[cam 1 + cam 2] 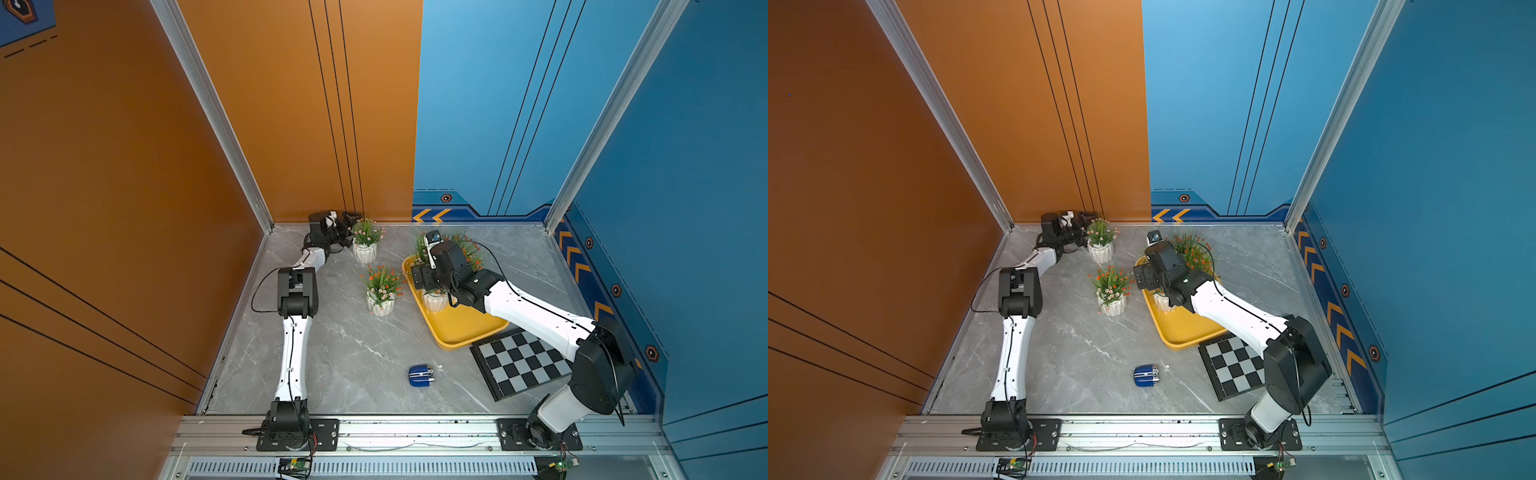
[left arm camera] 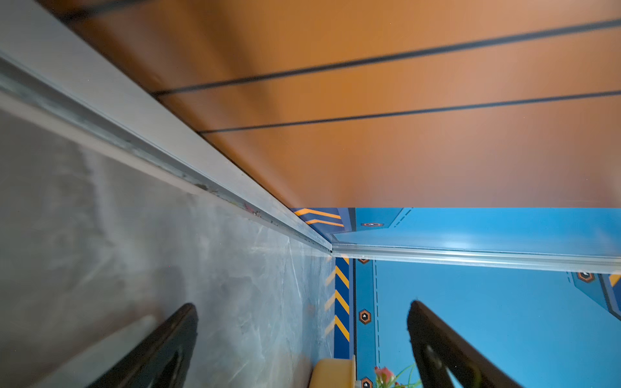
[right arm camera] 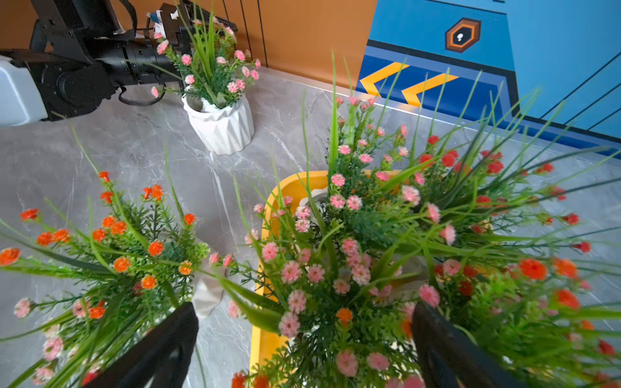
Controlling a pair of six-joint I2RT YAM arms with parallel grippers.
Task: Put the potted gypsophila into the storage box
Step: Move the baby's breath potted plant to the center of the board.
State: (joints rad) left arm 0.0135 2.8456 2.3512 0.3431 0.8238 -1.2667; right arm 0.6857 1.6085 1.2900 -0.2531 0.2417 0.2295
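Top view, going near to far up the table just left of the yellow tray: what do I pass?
small blue object → orange-flowered pot → pink-flowered pot by the back wall

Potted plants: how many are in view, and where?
4 at least: back-wall pot, mid-table pot beside the storage box, and inside it a near pot and a red-flowered plant; tangled foliage there may hide more.
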